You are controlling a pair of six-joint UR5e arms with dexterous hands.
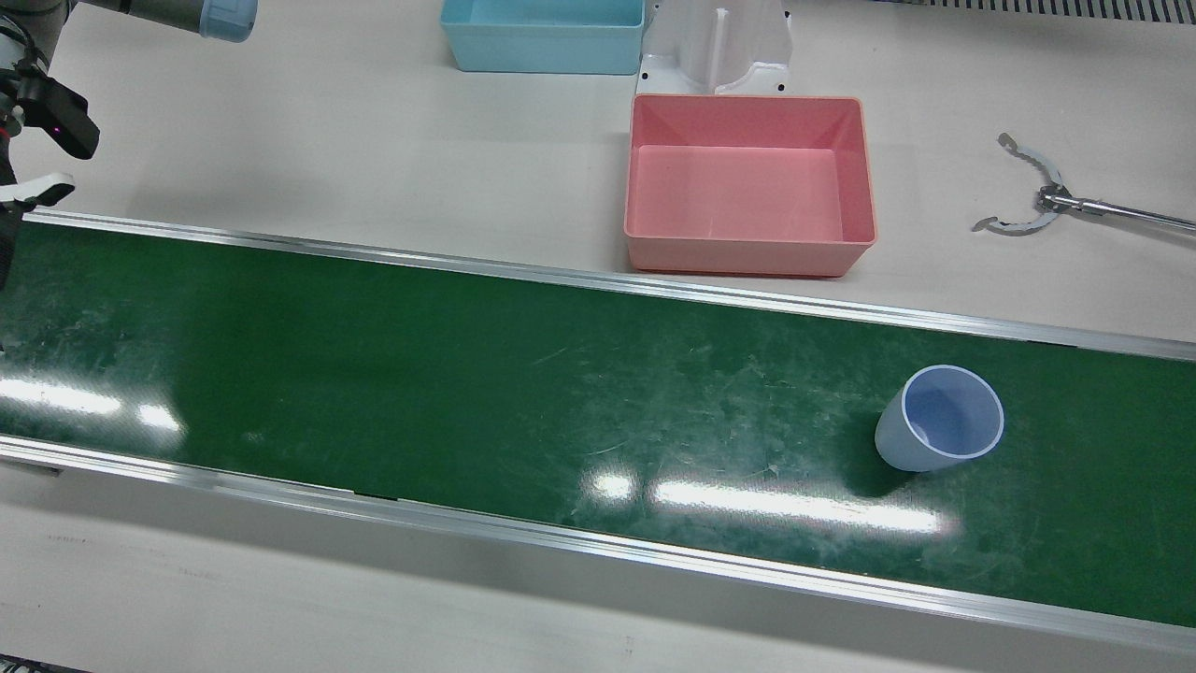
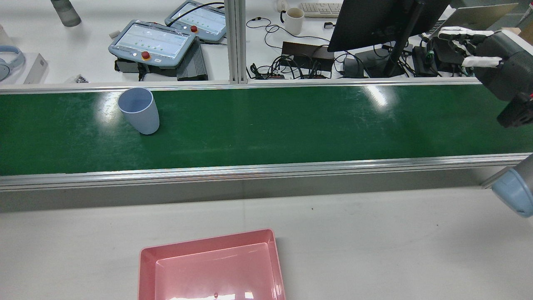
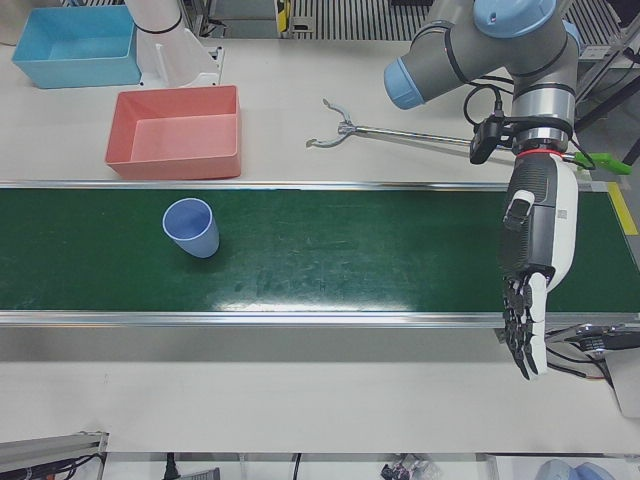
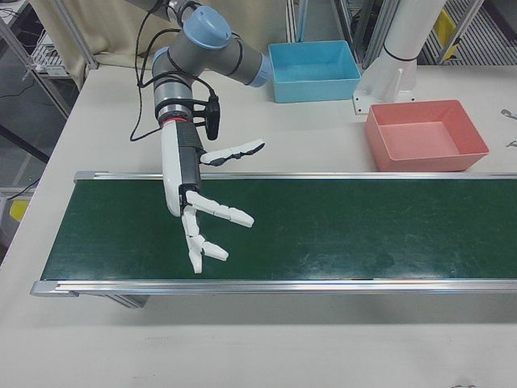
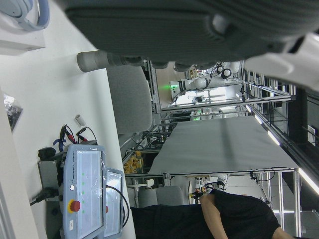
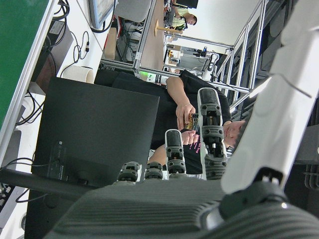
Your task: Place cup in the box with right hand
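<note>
The brand text "UNIVERSAL ROBOTS" can be read on a teach pendant in these views.

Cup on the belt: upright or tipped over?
Upright. The cup stands on its base on the green belt, open rim facing up, empty inside.

The green belt [image 1: 467, 374] lies bare along nearly its whole length, with only the cup [image 1: 939, 418] standing upright on it near the robot's left end, so there is open room on every side of the cup. The right hand [image 4: 198, 206] hangs with fingers spread over the opposite end of the belt, well apart from the cup, with nothing between them. The pink box [image 1: 747, 182] sits just behind the belt's rear rail [image 1: 598, 280], its top open and its inside empty. A blue box [image 1: 544, 33] and a white pedestal [image 1: 718, 47] stand close behind it. A metal grabber tool [image 1: 1056, 198] lies on the table beside the box, apart from it.
</note>
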